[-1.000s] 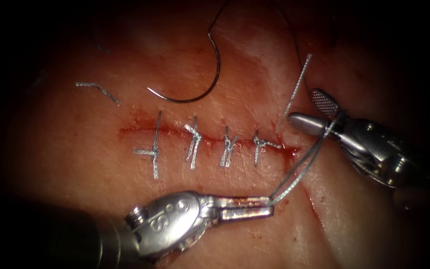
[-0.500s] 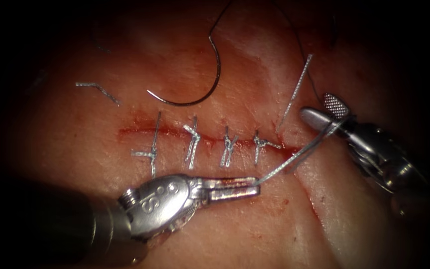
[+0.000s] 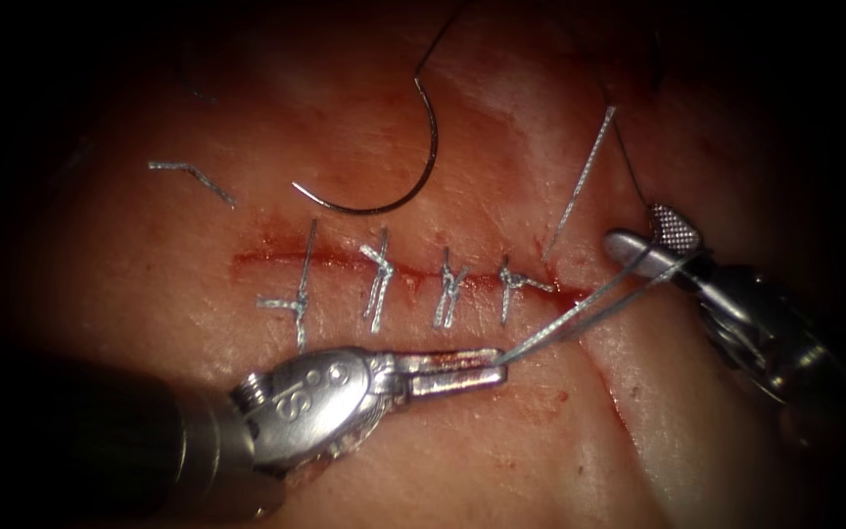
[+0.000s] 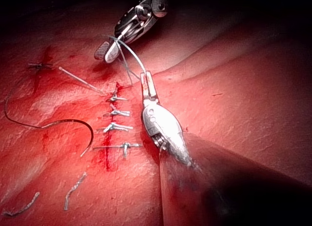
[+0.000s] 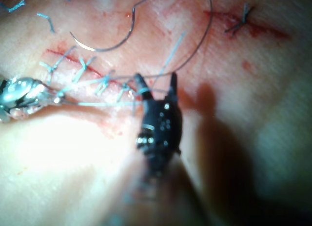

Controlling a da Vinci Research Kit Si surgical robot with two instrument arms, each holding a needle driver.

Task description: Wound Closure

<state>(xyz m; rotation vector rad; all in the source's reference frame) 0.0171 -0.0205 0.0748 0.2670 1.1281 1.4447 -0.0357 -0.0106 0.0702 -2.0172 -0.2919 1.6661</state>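
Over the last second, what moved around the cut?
The left claw, shut on the thread, rose toward the cut and slid left. The right claw, open with thread looped around it, drew back right and down, the loop still slightly slack. The needle, free on the tissue above the cut, and the four stitches stayed put.

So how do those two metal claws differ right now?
The left claw is shut flat, pinching the thread at its very tip; the right claw stands open, with the thread looped around it rather than pinched. The left claw lies just below the cut, pointing right; the right claw sits at the cut's right end, pointing left. Neither holds the needle, which lies free on the tissue above the cut.
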